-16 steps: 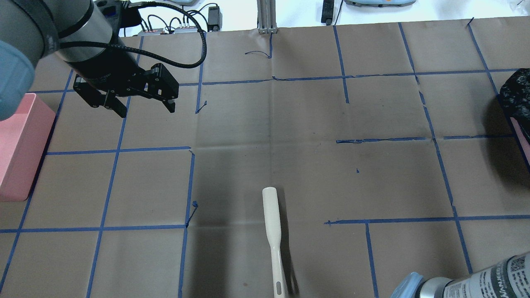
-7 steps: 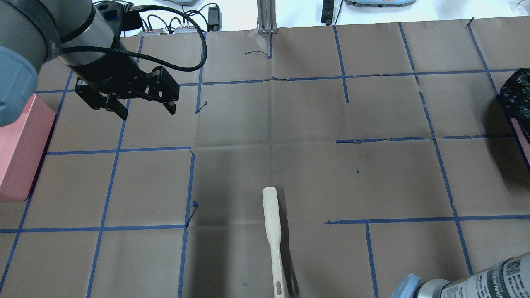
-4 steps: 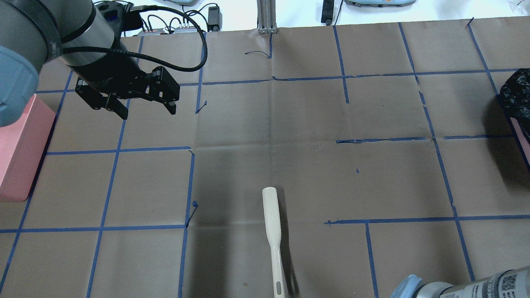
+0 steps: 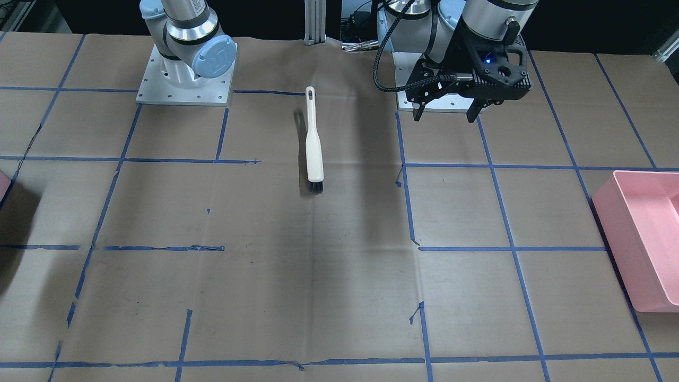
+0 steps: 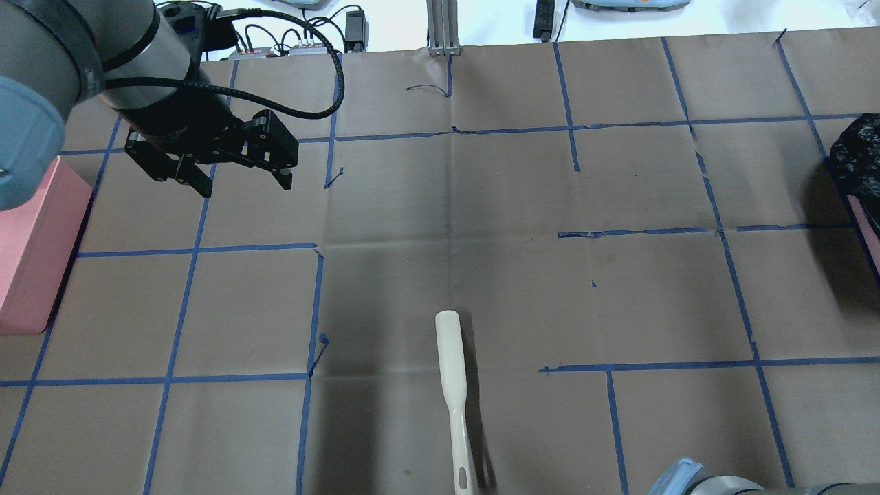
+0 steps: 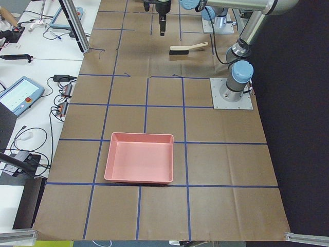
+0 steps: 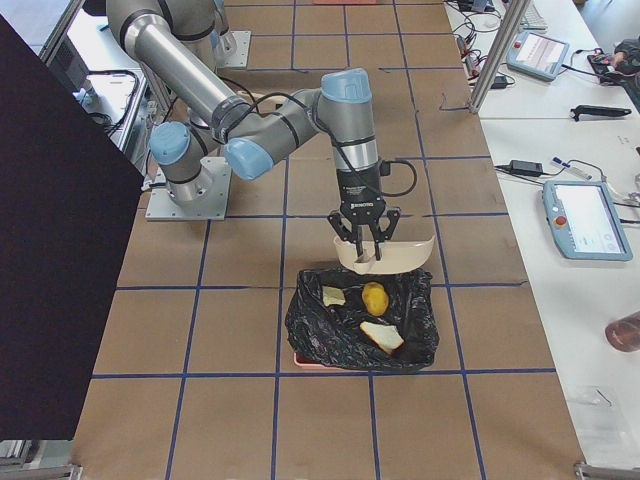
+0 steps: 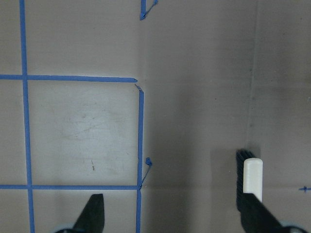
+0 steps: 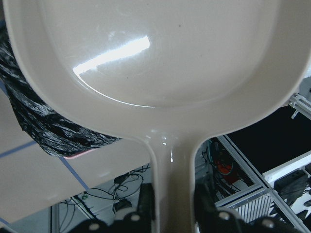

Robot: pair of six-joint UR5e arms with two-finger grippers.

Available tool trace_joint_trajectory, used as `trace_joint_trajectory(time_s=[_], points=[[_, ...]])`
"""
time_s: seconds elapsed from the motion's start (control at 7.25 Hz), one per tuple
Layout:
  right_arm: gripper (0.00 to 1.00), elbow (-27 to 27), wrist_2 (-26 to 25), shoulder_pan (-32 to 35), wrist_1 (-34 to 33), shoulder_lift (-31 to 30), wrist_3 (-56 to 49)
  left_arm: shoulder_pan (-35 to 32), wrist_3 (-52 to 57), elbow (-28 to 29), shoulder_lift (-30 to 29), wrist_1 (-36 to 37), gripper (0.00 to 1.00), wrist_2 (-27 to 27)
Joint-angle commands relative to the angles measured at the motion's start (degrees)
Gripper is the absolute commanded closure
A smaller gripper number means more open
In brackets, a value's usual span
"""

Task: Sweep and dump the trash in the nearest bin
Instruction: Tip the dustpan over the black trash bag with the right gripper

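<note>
White bread slices [image 7: 381,337], likely soft and light, and a hard potato [image 7: 374,297] lie in the bin [image 7: 335,352]; the right hand [image 9: 173,200] grips the stiff dustpan [image 9: 155,63] by its handle, the left hand [image 5: 244,184] spread apart.

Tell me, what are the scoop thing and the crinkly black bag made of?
The dustpan looks like smooth, glossy cream plastic: bright light glares off its pan. The black bag looks like thin plastic film: it is crumpled all over and glints in spots. Both are guesses from looks alone.
</note>
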Motion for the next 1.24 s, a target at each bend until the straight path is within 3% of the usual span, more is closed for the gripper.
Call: trace_joint_trajectory(time_s=[0.0,0.41,1.1], points=[[1.0,0.1,6.4,0.0,10.0,-3.8,10.9,0.0,0.2,0.0,0.0,0.0,0.0,0.2],[1.0,0.1,11.7,3.4,22.3,-6.3,29.9,0.0,0.6,-0.5,0.0,0.6,0.0,0.4],[1.0,0.3,12.4,24.1,29.3,-5.9,71.0,0.1,0.3,-0.9,1.0,0.6,0.0,2.3]])
